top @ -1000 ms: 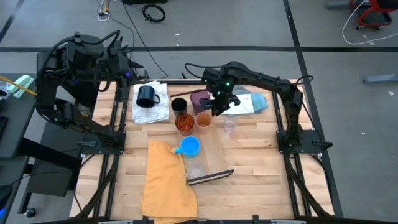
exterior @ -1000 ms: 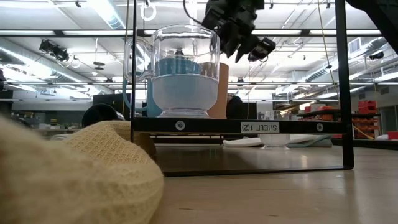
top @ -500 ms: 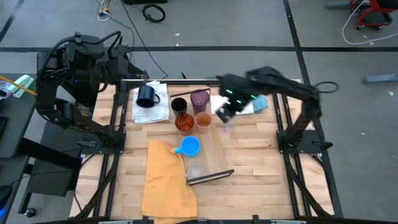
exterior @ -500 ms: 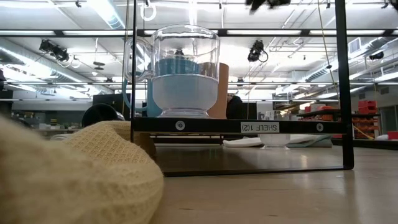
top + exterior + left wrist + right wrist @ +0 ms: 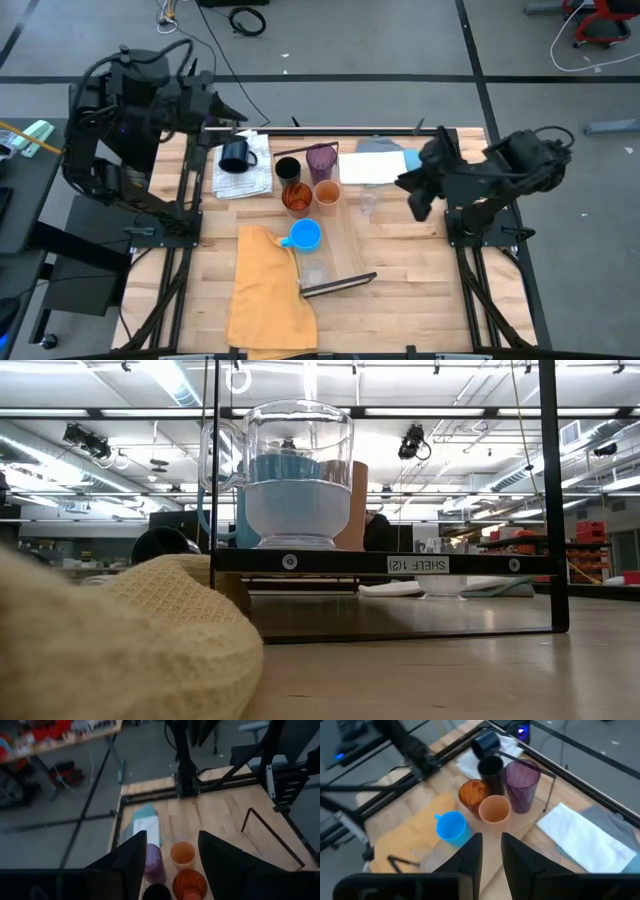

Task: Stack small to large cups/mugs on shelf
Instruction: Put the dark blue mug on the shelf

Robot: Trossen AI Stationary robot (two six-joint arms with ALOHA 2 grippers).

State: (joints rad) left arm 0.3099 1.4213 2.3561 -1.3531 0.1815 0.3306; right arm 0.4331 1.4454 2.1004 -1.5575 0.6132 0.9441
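The cups stand on the shelf (image 5: 345, 250) and beside it. They are a purple tumbler (image 5: 321, 160), a black cup (image 5: 287, 168), an orange tumbler (image 5: 296, 198), a peach cup (image 5: 327, 192), a blue mug (image 5: 303, 235) and clear cups (image 5: 369, 205). A dark navy mug (image 5: 236, 155) rests on a white cloth. My right gripper (image 5: 410, 195) hangs near the table's right edge, narrowly open (image 5: 491, 855) and holding nothing. My left gripper (image 5: 232, 118) hovers open (image 5: 170, 865) and bare over the far left corner. The low view shows a clear cup (image 5: 297, 470) standing on the shelf's board (image 5: 380, 563); no gripper is in that view.
A mustard-yellow cloth (image 5: 268, 290) lies at the near left, partly under the blue mug. White and blue folded cloths (image 5: 385, 165) lie at the far right. Dark frame rails (image 5: 185, 200) run along both side edges. Bare wood (image 5: 420, 290) shows at the near right.
My right gripper has risen from above the purple tumbler and peach cup. It has swung away toward the table's right edge, rolling as it went, and has left the low view. The cups stand where they were.
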